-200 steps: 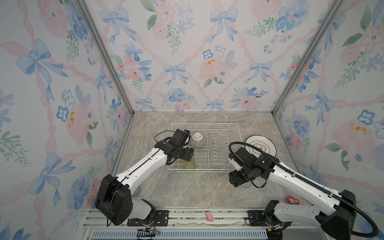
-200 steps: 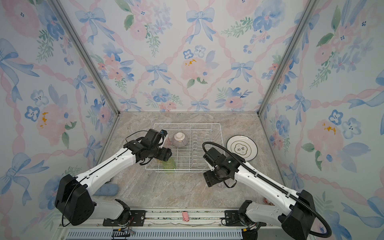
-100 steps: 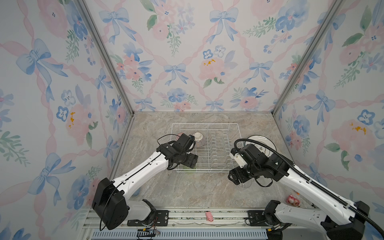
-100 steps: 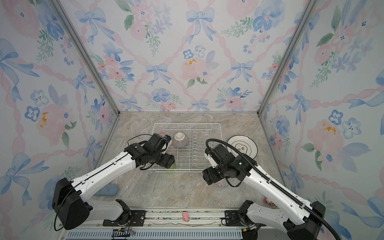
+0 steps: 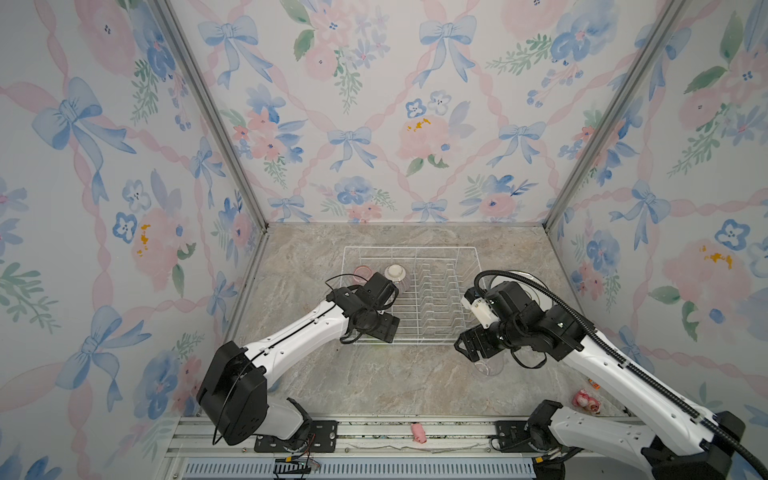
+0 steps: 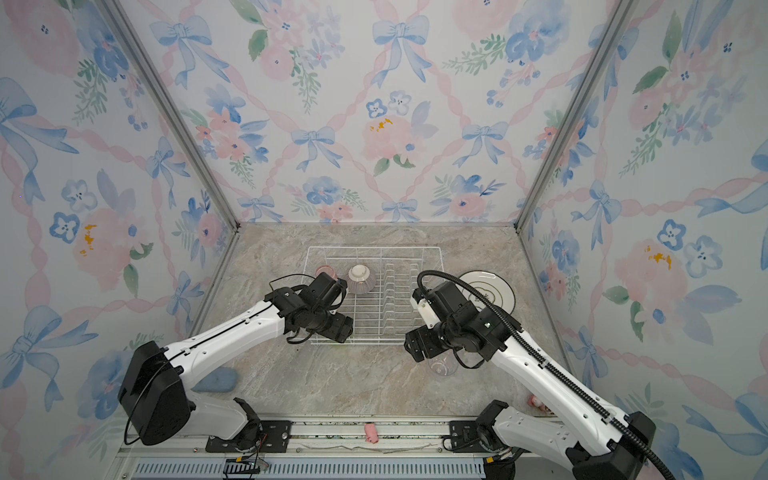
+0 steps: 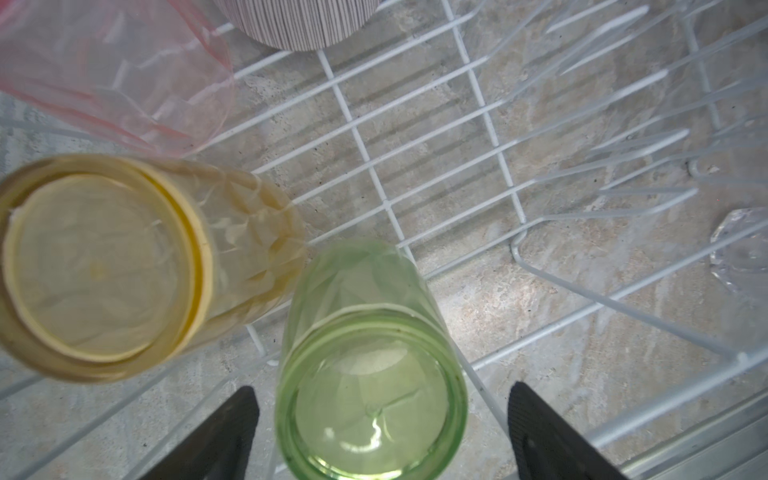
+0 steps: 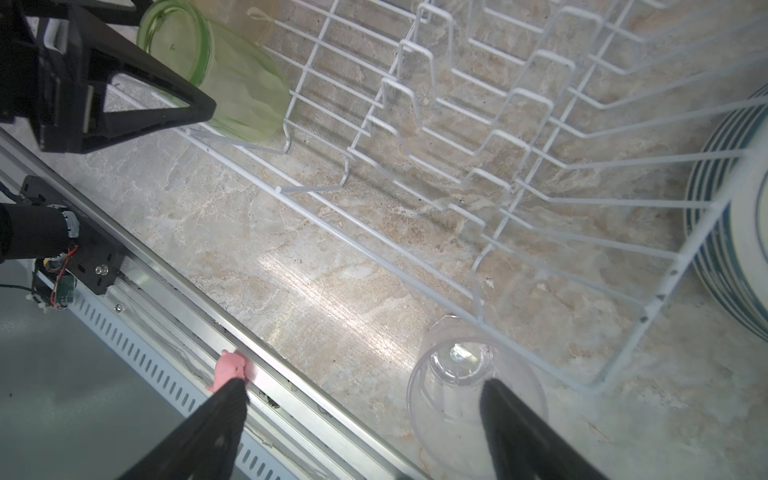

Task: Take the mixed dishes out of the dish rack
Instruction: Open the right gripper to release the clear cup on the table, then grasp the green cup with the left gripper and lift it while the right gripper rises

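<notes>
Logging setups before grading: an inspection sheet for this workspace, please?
Surface: marble table, no spills seen.
Job's things: dish rack holds green tumbler, yellow tumbler, pink tumbler and upturned bowl; plates stacked beside it; clear tumbler outside, on the table.
Clutter: pink figure on front rail; pink toy by right arm; blue pad at left.
Grippers: left gripper open, fingers straddling green tumbler; right gripper open over clear tumbler.
Cables: black hose along right arm; thin loop at left wrist.
Surroundings: floral wallpaper walls.

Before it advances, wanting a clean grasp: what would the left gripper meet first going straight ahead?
Probably the green tumbler, upside down in the dish rack, centred under the open left gripper.
</notes>
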`<state>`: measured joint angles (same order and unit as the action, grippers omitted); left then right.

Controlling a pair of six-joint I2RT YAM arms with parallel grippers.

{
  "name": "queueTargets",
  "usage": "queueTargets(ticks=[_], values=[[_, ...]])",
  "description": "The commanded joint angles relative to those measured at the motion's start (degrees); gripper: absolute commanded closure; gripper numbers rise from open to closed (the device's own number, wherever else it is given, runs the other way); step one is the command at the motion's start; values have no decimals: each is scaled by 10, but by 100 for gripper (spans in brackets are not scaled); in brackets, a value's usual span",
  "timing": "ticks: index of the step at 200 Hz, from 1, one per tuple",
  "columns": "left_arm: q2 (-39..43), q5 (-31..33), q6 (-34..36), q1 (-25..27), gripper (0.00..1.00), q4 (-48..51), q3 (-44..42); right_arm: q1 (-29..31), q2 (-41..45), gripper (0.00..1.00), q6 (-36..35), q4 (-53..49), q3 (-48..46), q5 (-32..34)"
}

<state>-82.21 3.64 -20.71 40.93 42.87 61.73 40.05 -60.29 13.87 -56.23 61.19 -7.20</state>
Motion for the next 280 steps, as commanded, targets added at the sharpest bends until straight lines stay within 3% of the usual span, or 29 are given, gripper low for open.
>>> queueTargets(ticks=[1,103,188,212,280], values=[[-18,7,-14,3,10,10,-1,-10,6,9,-16,16,7,-21],[-74,29,-15,3,14,11,9,-45,12,9,-30,38,-16,-55],[-87,13,1,2,44,25,23,-55,0,9,-28,63,-26,-75],[-76,2,11,-7,51,25,34,-58,-4,9,-13,112,-39,-116],[-45,-54,48,-37,52,23,58,-58,-49,9,39,252,-69,-224]])
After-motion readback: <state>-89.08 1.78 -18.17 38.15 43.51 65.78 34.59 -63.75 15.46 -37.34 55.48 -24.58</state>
